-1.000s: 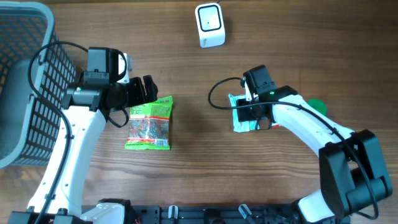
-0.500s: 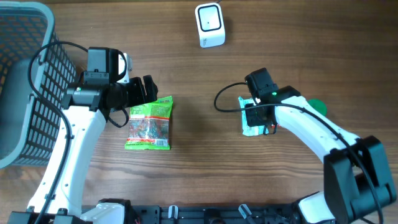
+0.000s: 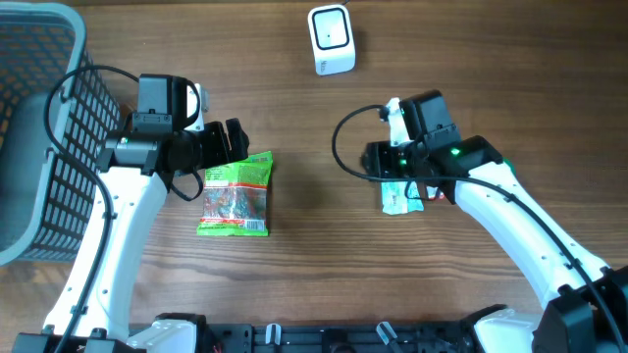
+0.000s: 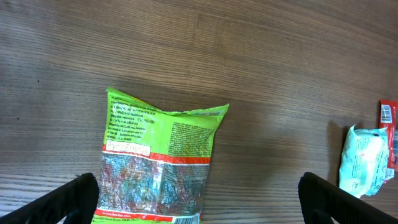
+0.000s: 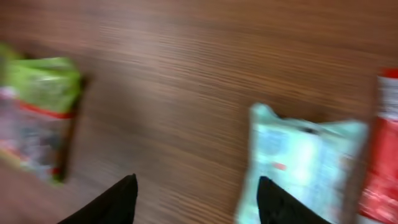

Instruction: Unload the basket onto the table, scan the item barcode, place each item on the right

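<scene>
Overhead: barcode scanner at 12 o'clock; mesh basket at 9. Left gripper spread wide over the top edge of the green snack bag. Right gripper parted over bare wood, the pale packet flat at its 5 o'clock. Open table between the bags.

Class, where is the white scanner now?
Overhead view: the white scanner sits top centre, apart from the green packet lower left and the pale packet lower right.

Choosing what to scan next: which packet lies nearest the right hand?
The pale mint packet, right beside the right hand; the red packet lies beyond it, the green bag much farther off.
</scene>
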### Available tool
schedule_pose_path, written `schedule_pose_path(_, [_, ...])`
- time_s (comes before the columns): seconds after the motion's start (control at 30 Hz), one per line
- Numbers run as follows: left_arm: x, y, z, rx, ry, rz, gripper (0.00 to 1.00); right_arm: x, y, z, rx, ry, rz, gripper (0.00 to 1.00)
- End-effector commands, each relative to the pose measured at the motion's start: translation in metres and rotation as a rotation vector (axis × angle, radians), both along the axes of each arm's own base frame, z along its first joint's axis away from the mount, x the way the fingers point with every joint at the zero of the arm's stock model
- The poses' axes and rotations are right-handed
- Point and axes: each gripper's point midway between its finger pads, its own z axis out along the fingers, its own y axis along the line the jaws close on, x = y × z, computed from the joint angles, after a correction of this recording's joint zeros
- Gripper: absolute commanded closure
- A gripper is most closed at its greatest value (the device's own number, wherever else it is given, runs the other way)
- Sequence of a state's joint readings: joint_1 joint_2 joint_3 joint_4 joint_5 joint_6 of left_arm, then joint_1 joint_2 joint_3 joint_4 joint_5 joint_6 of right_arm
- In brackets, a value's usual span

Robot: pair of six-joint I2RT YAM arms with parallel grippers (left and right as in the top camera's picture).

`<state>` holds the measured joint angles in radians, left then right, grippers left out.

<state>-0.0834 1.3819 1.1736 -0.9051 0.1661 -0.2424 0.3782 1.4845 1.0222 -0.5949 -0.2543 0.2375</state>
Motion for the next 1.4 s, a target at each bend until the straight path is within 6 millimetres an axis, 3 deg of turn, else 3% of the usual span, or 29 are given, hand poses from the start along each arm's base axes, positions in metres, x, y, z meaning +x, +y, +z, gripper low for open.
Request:
schedule_pose_path(0.0, [0.001,-0.003,0.001,-0.010,-0.002,-0.003,0.00,-0.009,0.036,0.026,0.198,0.008,0.116,0.34])
schedule_pose_path(0.13, [0.001,-0.003,0.001,-0.010,-0.003,-0.004,0.00,-0.007,0.036,0.027,0.200,0.002,0.116,0.25])
schedule_pose_path(0.2, [0.001,-0.003,0.001,-0.010,-0.003,-0.004,0.00,-0.009,0.035,0.026,0.198,0.009,0.115,0.12])
schedule_pose_path(0.6, [0.001,-0.003,0.002,-0.010,-0.005,-0.003,0.00,-0.011,0.034,0.022,0.189,0.024,0.112,0.11])
schedule_pose_path(0.73, [0.017,-0.004,0.010,-0.016,-0.077,-0.004,0.00,-0.014,0.033,0.018,0.185,0.036,0.111,0.10])
schedule_pose_path(0.87, [0.010,-0.004,0.004,-0.012,-0.038,-0.004,0.02,-0.016,0.032,0.015,0.181,0.041,0.112,0.10])
schedule_pose_path(0.9, [0.006,0.000,0.001,0.007,-0.020,0.005,0.05,-0.015,0.032,0.016,0.181,0.039,0.113,0.10])
schedule_pose_path(0.93, [0.003,0.005,-0.001,0.035,-0.003,0.018,0.19,-0.015,0.032,0.015,0.179,0.038,0.111,0.11])
schedule_pose_path(0.97, [-0.002,0.013,-0.005,0.072,0.017,0.035,0.82,-0.015,0.031,0.015,0.176,0.037,0.110,0.10])
schedule_pose_path(1.0, [-0.006,0.021,-0.008,0.117,0.038,0.055,0.96,-0.015,0.031,0.015,0.175,0.037,0.111,0.11])
schedule_pose_path(1.13, [-0.020,0.050,-0.021,0.272,0.092,0.114,0.96,-0.014,0.030,0.014,0.155,0.016,0.135,0.10])
schedule_pose_path(1.37, [-0.025,0.059,-0.059,0.321,0.112,0.128,0.96,-0.013,0.027,0.011,0.134,0.016,0.123,0.10])
